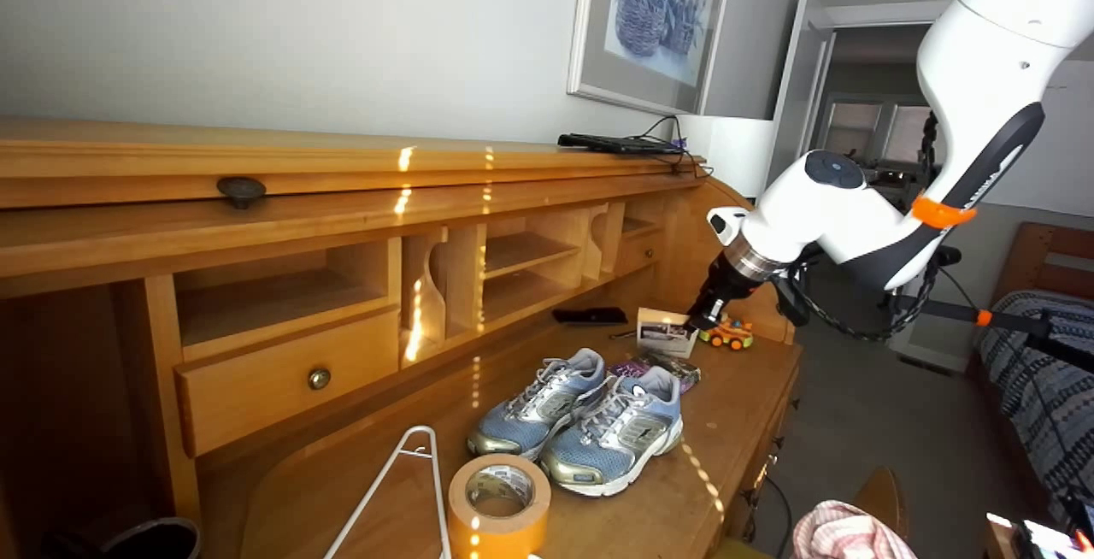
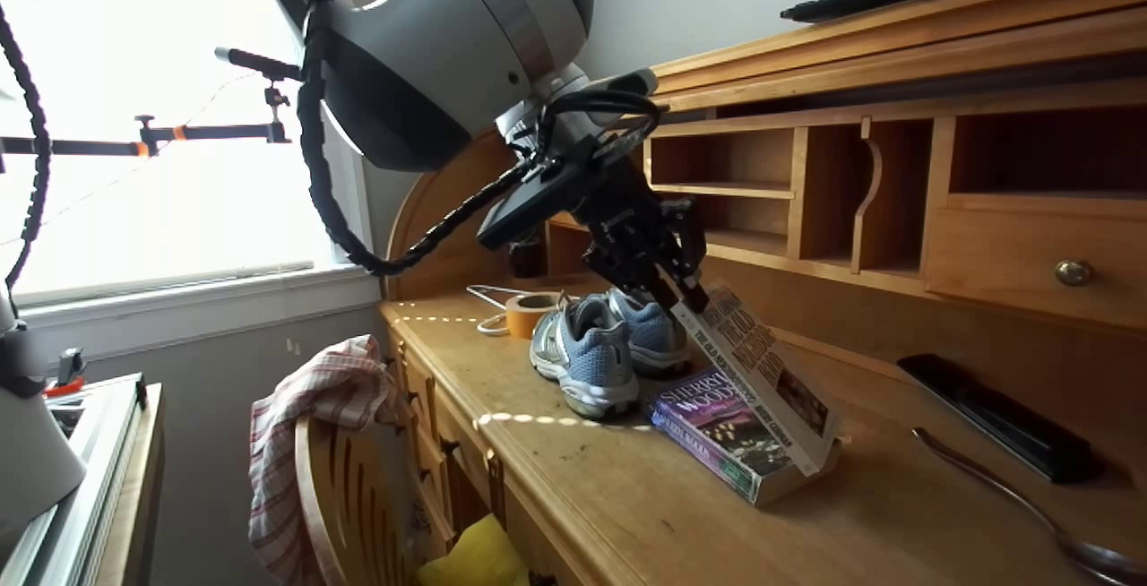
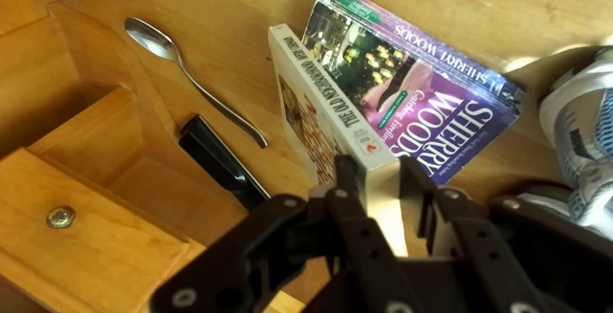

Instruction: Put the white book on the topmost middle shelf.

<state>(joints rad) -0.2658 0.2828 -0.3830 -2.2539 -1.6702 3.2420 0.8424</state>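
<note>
The white book [image 2: 766,380] tilts, its upper end clamped by the gripper [image 3: 378,176], well apart from the topmost middle shelf [image 1: 523,255]. The wrist view shows the jaws on either side of it and the title, "The Old Neighborhood"; its lower end is right at a purple paperback [image 2: 708,425], contact unclear. An orange toy [image 1: 726,334] appears whole in an exterior view, merely as an edge in the wrist view. The shelf divides its pigeonhole [image 1: 521,290]; a closed, knobbed drawer [image 1: 248,392] sits under a wider cubby [image 1: 273,303].
</note>
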